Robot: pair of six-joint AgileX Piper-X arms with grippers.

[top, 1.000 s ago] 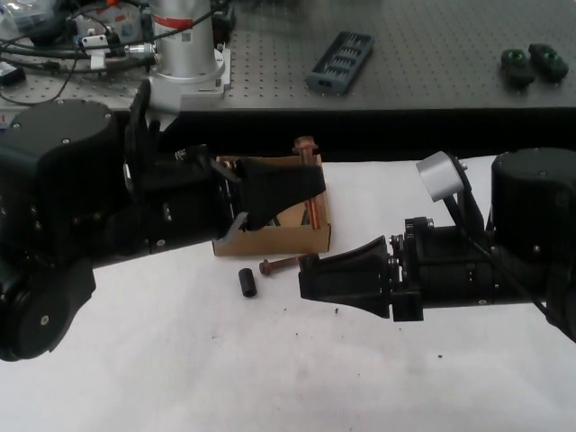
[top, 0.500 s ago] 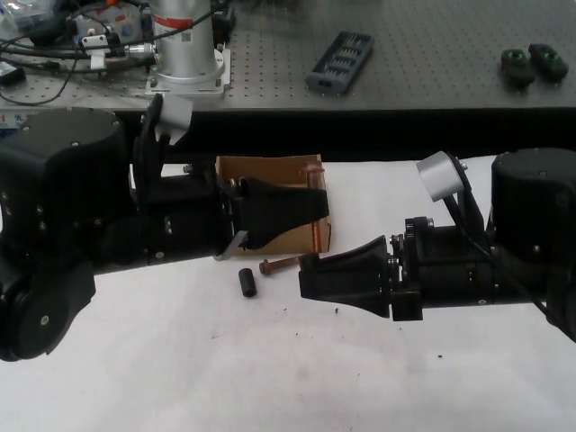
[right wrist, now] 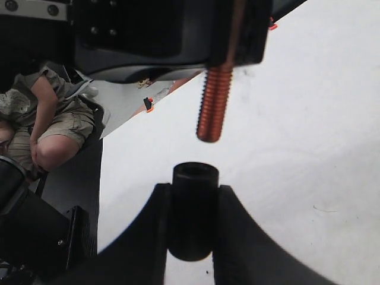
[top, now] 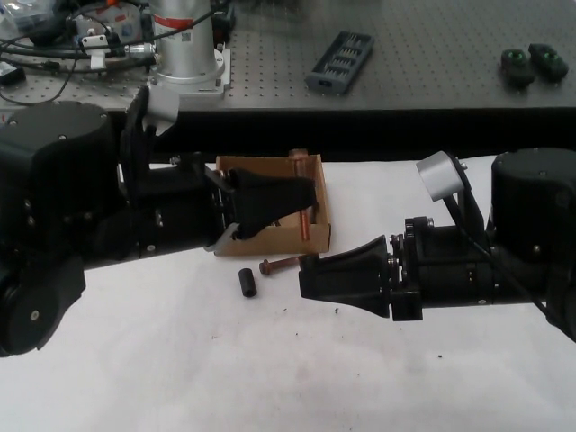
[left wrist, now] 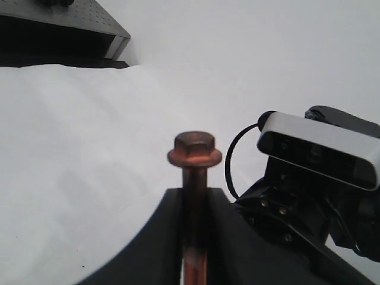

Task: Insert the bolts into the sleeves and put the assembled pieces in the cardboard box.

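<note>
1. White-covered tabletop (top: 180, 378) carries the cardboard box (top: 270, 241) between two black arms, and a perforated metal plate (top: 405, 63) stretches behind the box.
2. High view: the left end effector (top: 303, 193) hangs over the box's right side. It is clamped on a copper bolt (top: 305, 202) held upright, head up.
3. Left wrist view adds detail: the bolt's flanged hexagonal head stands clear above the two fingers (left wrist: 157, 237) pinching its shank.
4. High view: the right end effector (top: 309, 270) sits just in front of the box's right corner.
5. Right wrist view reveals its load. It is closed on a black sleeve (right wrist: 193, 214), open end up, and the copper bolt's threaded tip is poised just above the mouth, not touching.
6. In front of the box, a loose sleeve (top: 247, 283) lies on the white cover. A loose bolt (top: 277, 265) lies beside it, one end close to the right end effector.
</note>
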